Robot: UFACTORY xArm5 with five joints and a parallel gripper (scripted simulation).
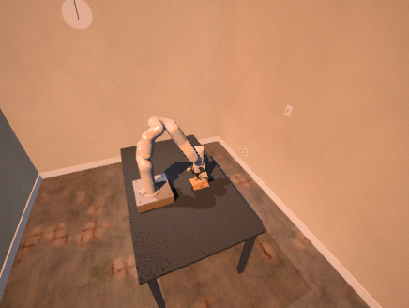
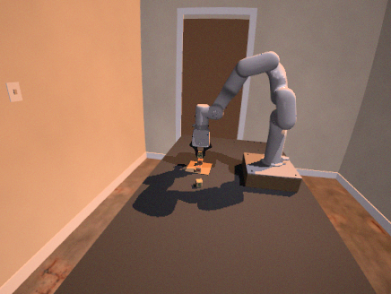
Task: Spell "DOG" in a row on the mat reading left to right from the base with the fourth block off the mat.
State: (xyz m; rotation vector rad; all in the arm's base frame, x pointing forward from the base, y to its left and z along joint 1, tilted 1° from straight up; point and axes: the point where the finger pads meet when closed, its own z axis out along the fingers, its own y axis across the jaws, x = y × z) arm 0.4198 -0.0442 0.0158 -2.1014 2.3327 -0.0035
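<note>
A small orange mat (image 2: 203,168) lies on the dark table in front of the robot's base; it also shows in the top view (image 1: 200,184). My gripper (image 2: 200,155) hangs just above the mat and is shut on a small letter block (image 2: 200,156). Its letter is too small to read. At least one more block (image 2: 196,170) sits on the mat under the gripper, blurred. Another block (image 2: 197,183) lies on the table off the mat, on its near side in the exterior view. In the top view the gripper (image 1: 202,175) covers most of the blocks.
The robot's base box (image 2: 271,176) stands on the table to the right of the mat. The table's edge runs close to the wall on the left in the exterior view. The arm's shadow falls over the table around the mat.
</note>
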